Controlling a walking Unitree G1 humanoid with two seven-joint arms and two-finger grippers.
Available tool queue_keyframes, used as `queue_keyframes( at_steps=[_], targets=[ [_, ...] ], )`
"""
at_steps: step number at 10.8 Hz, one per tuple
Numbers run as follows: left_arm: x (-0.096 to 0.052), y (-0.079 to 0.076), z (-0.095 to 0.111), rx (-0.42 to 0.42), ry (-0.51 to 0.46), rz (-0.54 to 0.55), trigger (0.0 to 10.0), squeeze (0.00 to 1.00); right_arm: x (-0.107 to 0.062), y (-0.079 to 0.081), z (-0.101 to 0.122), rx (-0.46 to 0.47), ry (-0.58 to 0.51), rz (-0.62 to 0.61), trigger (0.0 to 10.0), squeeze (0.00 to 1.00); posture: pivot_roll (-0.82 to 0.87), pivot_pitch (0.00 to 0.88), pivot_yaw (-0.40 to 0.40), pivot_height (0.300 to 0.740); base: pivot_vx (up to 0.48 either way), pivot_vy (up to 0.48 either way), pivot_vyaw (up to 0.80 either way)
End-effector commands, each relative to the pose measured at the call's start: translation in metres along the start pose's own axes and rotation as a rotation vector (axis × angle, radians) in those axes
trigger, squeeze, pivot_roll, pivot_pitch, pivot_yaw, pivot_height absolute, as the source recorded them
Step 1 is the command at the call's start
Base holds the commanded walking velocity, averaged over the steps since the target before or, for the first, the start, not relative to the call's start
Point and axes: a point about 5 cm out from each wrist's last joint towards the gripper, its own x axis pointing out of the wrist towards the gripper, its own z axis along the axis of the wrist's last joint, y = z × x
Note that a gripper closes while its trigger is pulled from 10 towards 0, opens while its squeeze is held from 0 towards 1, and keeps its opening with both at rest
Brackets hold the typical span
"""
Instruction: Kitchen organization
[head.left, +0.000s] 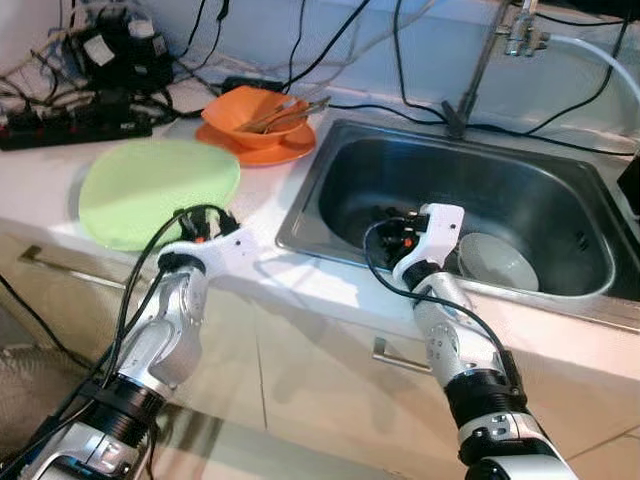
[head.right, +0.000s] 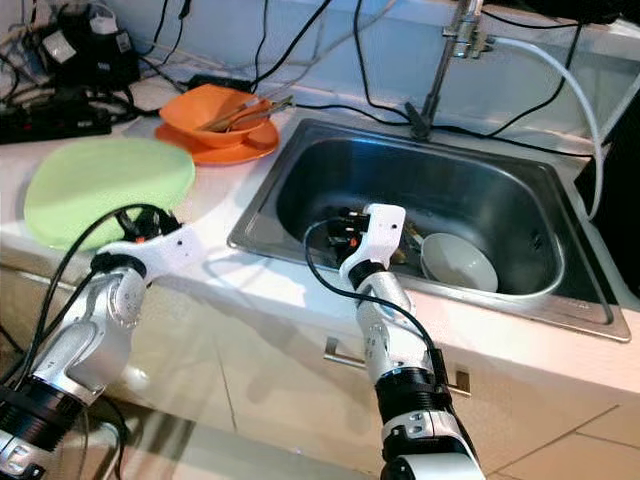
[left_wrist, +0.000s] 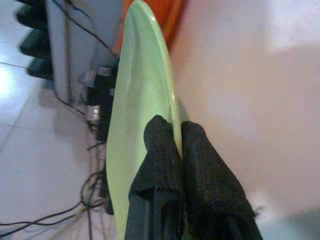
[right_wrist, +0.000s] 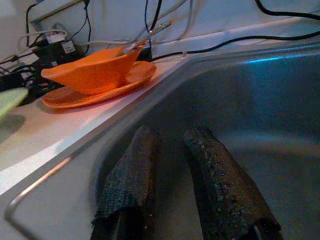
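Observation:
A pale green plate (head.left: 150, 185) is at the counter's front left, and a shadow under its far-left rim suggests it is slightly raised. My left gripper (head.left: 203, 222) is shut on its near right rim; in the left wrist view the two black fingers (left_wrist: 162, 150) pinch the plate (left_wrist: 137, 100) edge-on. My right gripper (head.left: 392, 216) hangs inside the steel sink (head.left: 340, 165), open by a small gap (right_wrist: 171, 135) with nothing between the fingers. A white bowl (head.left: 497, 262) lies in the sink just right of that wrist.
An orange bowl (head.left: 252, 110) holding utensils sits on an orange plate (head.left: 275, 150) behind the green plate, by the sink's left rim. The faucet (head.left: 480, 70) rises at the sink's back. Power strips (head.left: 70, 120) and cables crowd the back left of the counter.

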Motion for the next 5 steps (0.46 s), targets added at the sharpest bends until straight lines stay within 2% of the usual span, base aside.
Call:
queue_keyframes(
  at_steps=[1, 3, 5],
  targets=[
    [0.000, 0.044, 0.022, -0.003, -0.106, 0.217, 10.0, 0.00, 0.003, 0.002, 0.002, 0.000, 0.006, 0.014, 10.0, 0.00, 0.24, 0.000, -0.065, 0.740, 0.000, 0.000, 0.00],
    [-0.008, 0.072, 0.050, -0.028, -0.218, 0.306, 10.0, 0.00, 0.005, 0.004, 0.002, 0.001, 0.008, 0.022, 10.0, 0.00, 0.25, 0.000, -0.064, 0.740, 0.000, 0.000, 0.00],
    [-0.013, 0.076, 0.071, -0.035, -0.319, 0.300, 10.0, 0.00, 0.006, 0.005, 0.002, 0.013, 0.006, 0.024, 10.0, 0.00, 0.25, 0.000, -0.062, 0.740, 0.000, 0.000, 0.00]
  ],
)
